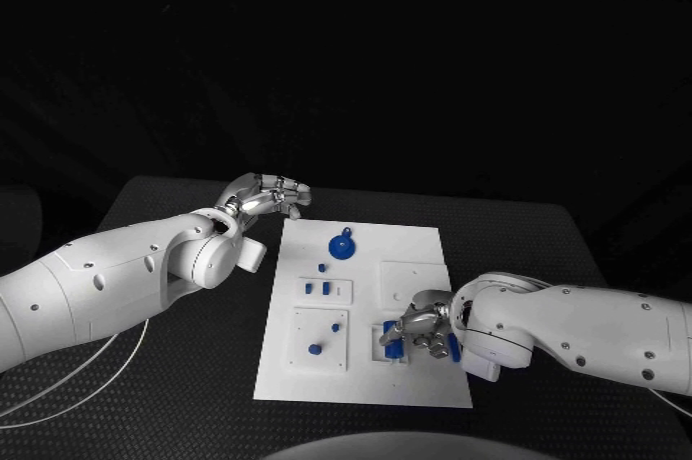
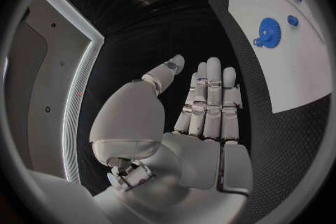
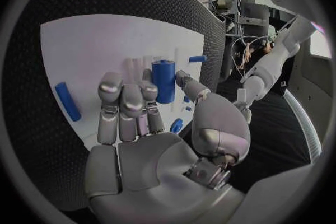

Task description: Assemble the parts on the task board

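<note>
- Near edge: my right hand (image 1: 420,332) sits over the white board (image 1: 404,385), fingers (image 3: 123,102) half curled beside a blue cylinder (image 3: 164,79). Can't tell if it grips it.
- Mid board: small blue parts (image 1: 326,289).
- Far end: blue gear (image 1: 342,245).
- My left hand (image 1: 268,195) is beside the far corner, fingers straight, holding nothing.

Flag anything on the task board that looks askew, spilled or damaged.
Nothing stands out. The task board lies flat and looks intact, with the blue gear resting on it. The right hand hides part of the near right area.
</note>
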